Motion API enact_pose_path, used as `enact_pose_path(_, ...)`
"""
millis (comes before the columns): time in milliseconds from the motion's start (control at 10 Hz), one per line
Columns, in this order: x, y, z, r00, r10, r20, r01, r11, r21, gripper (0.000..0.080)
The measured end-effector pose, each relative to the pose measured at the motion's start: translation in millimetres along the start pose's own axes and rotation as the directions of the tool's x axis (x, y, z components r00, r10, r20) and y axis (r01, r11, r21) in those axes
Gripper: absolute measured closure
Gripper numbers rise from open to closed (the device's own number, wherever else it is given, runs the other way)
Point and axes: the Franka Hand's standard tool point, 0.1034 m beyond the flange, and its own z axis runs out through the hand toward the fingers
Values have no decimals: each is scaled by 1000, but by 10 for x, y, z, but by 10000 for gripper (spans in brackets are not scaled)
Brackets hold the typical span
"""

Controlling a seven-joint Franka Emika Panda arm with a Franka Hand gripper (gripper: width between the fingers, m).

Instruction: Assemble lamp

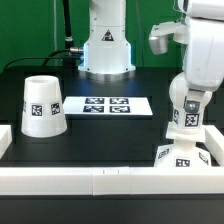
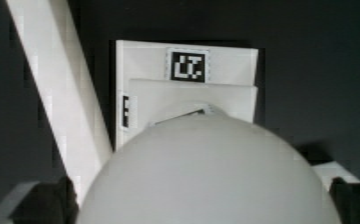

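Bulb point(image 2: 198, 170) is held clamped in the pincer point(image 1: 181, 128) above the base point(image 1: 183, 158) by the table's front wall | not yet seated | shade point(image 1: 42, 106) is left apart, unmounted.

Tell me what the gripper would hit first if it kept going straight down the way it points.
Probably the base. The gripper points down with the bulb in its line, seemingly held, right above the base. Whether bulb and base already touch is unclear.

Black table point(image 1: 80, 135) with white border rail point(image 1: 60, 183), green backdrop
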Motion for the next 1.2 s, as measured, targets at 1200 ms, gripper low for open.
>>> enact_pose_path(1200,-27,-42,3,821,570,30,-571,820,40,223)
